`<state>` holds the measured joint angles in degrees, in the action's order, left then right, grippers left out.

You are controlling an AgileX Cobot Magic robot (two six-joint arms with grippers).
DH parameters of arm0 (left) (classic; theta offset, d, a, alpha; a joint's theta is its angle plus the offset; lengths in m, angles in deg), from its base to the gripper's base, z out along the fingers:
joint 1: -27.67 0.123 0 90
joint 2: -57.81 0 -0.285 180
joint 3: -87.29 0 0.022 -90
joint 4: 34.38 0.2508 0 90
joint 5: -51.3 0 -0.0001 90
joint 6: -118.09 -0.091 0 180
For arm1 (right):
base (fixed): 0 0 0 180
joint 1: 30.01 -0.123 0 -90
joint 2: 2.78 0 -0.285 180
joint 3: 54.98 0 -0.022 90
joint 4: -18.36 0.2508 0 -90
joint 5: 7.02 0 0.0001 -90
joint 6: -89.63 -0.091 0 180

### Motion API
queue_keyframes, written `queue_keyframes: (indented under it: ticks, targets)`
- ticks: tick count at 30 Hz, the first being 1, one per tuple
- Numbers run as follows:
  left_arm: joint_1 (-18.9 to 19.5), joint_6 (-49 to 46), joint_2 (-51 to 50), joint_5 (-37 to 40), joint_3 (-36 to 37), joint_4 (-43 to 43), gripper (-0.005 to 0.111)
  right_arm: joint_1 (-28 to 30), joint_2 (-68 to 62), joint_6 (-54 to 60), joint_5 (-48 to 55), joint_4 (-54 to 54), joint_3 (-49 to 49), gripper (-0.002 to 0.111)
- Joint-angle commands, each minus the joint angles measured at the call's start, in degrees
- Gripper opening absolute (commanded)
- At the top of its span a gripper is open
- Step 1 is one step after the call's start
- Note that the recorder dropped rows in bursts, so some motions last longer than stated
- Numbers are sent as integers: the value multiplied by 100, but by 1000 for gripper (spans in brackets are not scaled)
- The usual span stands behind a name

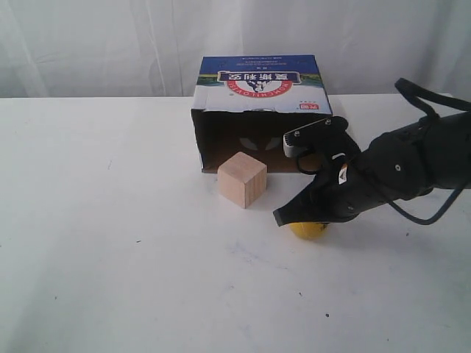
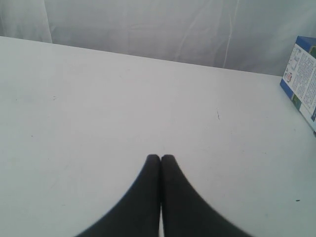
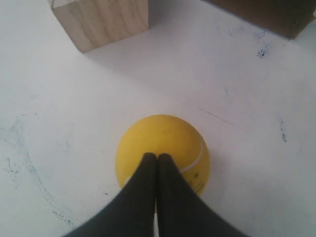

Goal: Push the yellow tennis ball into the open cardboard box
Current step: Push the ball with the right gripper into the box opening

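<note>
The yellow tennis ball rests on the white table, mostly covered by my right arm in the exterior view. My right gripper is shut, its joined fingertips lying over the ball's near side. The open cardboard box lies on its side behind the ball, its dark opening facing the front; a brown corner of the box shows in the right wrist view. My left gripper is shut over bare table, with one end of the box far off to its side. The left arm is outside the exterior view.
A pale wooden cube stands just in front of the box's opening, left of the ball. The white table stretches wide to the left and front. A white curtain hangs behind.
</note>
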<state>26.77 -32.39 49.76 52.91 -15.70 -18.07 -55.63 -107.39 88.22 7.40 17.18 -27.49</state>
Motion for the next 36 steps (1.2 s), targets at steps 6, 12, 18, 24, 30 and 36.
queue_keyframes:
  ticks: [6,12,18,24,30,36]
  targets:
    - [15,11,18,-33,22,-2,0,62,130,-34,96,-143,9,0]
    - [15,11,18,-33,22,-2,0,62,346,-34,285,-178,-182,0]
    - [15,11,18,-33,22,-2,0,62,703,-34,835,-226,-290,0]
    - [15,11,18,-33,22,-2,0,-47,816,7,1990,-226,-290,0]
    - [15,11,18,-33,22,-2,0,-115,736,29,1962,-240,-67,0]
    - [15,11,18,-33,22,-2,0,179,-135,-12,1064,-867,-85,0]
